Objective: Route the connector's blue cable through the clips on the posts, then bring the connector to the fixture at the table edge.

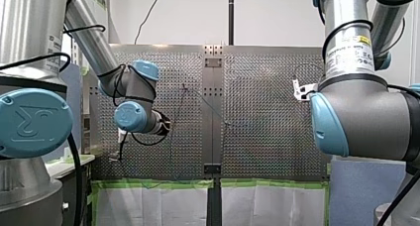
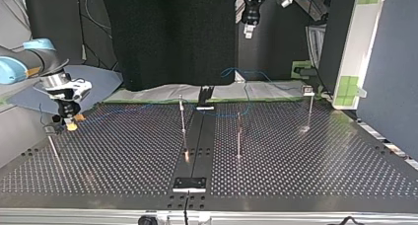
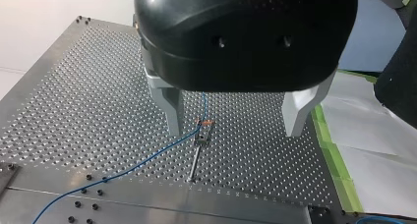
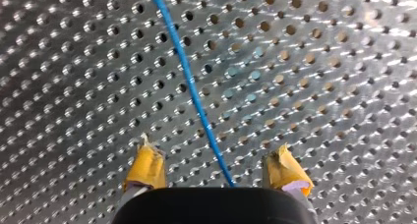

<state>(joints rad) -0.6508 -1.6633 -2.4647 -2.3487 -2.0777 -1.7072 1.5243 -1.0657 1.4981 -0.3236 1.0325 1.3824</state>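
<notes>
The blue cable (image 4: 189, 81) hangs above the perforated table and runs between the yellow pads (image 4: 146, 167) of my right gripper (image 4: 216, 177), which hangs open just above it. In the top view my right gripper (image 2: 69, 122) is low at the left, beside a short post (image 2: 52, 146). My left gripper (image 3: 236, 130) is open, high above a clip post (image 3: 199, 143), where the blue cable (image 3: 147, 157) meets the clip. In the top view my left gripper (image 2: 249, 31) hangs far up at the back. I cannot pick out the connector.
Two thin posts (image 2: 183, 119) (image 2: 239, 133) stand mid-table beside a dark centre strip (image 2: 197, 141), and another clip post (image 2: 309, 106) stands at the top view's right. A small black block (image 2: 190, 184) sits at the near edge. Green tape (image 3: 339, 170) borders the table.
</notes>
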